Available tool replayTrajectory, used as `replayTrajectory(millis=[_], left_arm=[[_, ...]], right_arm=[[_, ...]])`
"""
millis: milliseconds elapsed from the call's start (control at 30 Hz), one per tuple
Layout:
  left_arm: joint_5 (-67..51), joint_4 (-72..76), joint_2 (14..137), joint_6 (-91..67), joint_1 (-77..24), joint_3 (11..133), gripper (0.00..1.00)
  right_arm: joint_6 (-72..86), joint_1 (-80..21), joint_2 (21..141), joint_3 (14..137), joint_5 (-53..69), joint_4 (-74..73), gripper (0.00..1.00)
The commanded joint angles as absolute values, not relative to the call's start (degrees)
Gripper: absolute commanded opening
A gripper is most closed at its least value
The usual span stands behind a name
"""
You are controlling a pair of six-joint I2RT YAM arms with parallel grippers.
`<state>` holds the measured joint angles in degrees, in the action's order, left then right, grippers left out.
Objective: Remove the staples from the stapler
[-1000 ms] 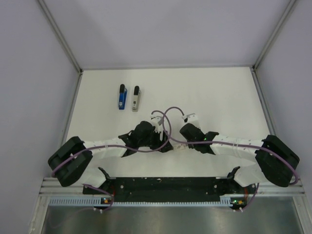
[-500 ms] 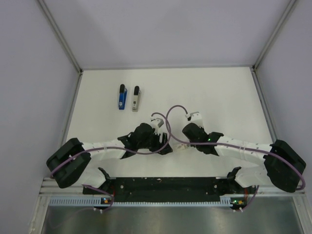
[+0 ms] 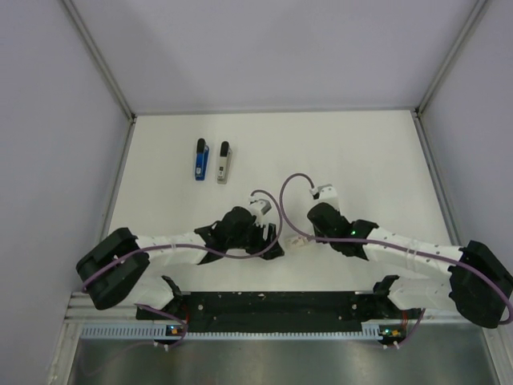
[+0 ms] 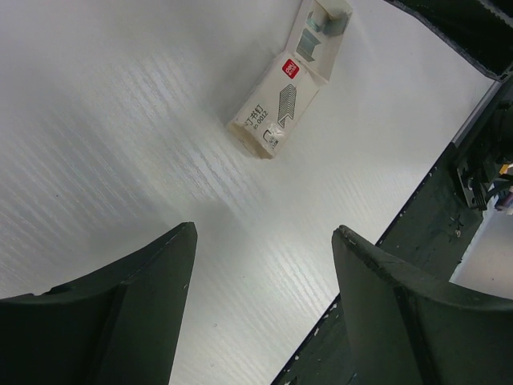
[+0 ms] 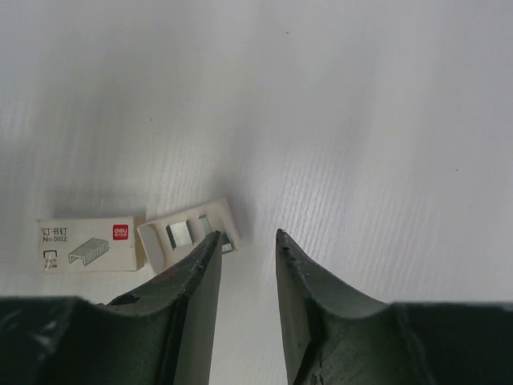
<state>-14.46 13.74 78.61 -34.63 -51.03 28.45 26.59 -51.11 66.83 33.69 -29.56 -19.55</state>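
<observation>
The stapler's bright blue body (image 3: 201, 160) lies at the table's back left, with a second, grey stapler lying just to its right. Neither wrist view shows it. Both grippers hang low near the front middle, far from the stapler. My left gripper (image 3: 275, 244) (image 4: 264, 228) is wide open and empty. My right gripper (image 3: 309, 232) (image 5: 248, 233) is open with a narrow gap, with nothing between its fingers.
A small whitish staple box (image 3: 298, 240) lies between the grippers. Its sleeve (image 5: 84, 243) (image 4: 272, 112) and its slid-out tray (image 5: 188, 233) (image 4: 321, 32) hold staple strips; the tray touches my right gripper's left finger in view. The black front rail (image 3: 272, 303) borders the near edge.
My right arm has drawn back, its elbow swinging right, and its gripper has shifted slightly right. My left gripper has edged a little nearer. The staplers have not moved.
</observation>
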Motion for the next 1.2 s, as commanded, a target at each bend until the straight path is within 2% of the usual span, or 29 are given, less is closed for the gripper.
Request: replayTrajectory(millis=[0, 133, 300, 867, 1167], left_arm=[[-13.9, 17.0, 78.3, -35.6, -51.7, 28.3, 0.74], [-14.2, 18.2, 79.9, -36.3, -52.0, 28.7, 0.73], [-14.6, 19.2, 81.7, -36.9, -52.3, 29.3, 0.7], [-15.3, 20.4, 86.0, -37.4, -52.7, 31.9, 0.64], [-14.5, 20.0, 87.3, -37.0, -52.7, 33.6, 0.64]], right_arm=[[26.3, -48.2, 66.7, 33.5, -25.5, -17.1, 0.32], [26.1, -45.3, 67.1, 32.2, -21.7, -13.8, 0.26], [25.2, -44.6, 68.7, 32.2, -20.1, -12.6, 0.23], [24.8, -42.7, 72.7, 30.9, -16.6, -8.5, 0.2], [25.2, -42.6, 72.8, 30.7, -15.2, -8.8, 0.11]])
